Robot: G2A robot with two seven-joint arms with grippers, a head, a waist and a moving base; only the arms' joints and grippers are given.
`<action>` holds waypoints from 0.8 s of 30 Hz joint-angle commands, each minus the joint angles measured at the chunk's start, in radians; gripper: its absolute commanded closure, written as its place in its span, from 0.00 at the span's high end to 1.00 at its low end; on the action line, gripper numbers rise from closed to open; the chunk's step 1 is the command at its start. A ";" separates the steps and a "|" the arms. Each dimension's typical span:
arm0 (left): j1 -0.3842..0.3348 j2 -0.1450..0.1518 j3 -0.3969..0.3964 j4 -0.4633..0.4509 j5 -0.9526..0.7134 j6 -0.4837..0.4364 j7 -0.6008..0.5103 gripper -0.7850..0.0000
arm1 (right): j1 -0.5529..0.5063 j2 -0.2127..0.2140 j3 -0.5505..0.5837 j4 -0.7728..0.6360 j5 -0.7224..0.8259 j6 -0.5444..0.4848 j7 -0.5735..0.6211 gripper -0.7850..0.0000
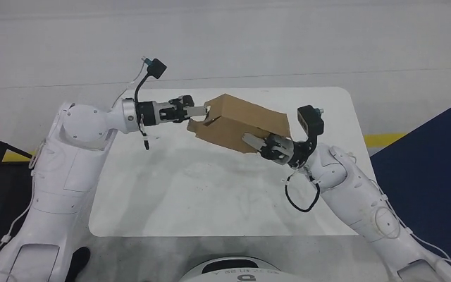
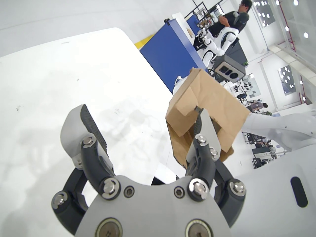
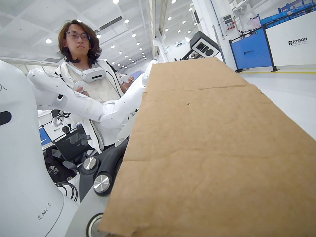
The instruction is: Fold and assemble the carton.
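The brown carton (image 1: 239, 121) is held tilted above the middle of the white table (image 1: 155, 204), partly folded into a long box. My left gripper (image 1: 202, 111) is at the carton's left end and is open. In the left wrist view, one finger (image 2: 203, 127) is tucked among the end flaps of the carton (image 2: 217, 104), while the other finger (image 2: 85, 127) stands out over the table. My right gripper (image 1: 262, 144) is shut on the near side panel of the carton (image 3: 209, 149). That panel hides its fingers in the right wrist view.
The table's front half (image 1: 211, 204) is bare. A blue partition (image 1: 426, 144) stands just off the table's right side, with a yellow floor line (image 1: 384, 139) beside it.
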 commanded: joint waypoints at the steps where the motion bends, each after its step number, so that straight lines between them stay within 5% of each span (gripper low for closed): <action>1: 0.017 0.003 0.001 -0.012 0.007 -0.017 -0.022 1.00 | 0.004 0.003 -0.008 -0.002 0.003 0.000 0.001 0.00; 24: -0.028 -0.011 0.059 0.061 -0.032 0.064 0.057 1.00 | 0.067 0.029 -0.103 -0.044 0.063 0.000 0.052 0.00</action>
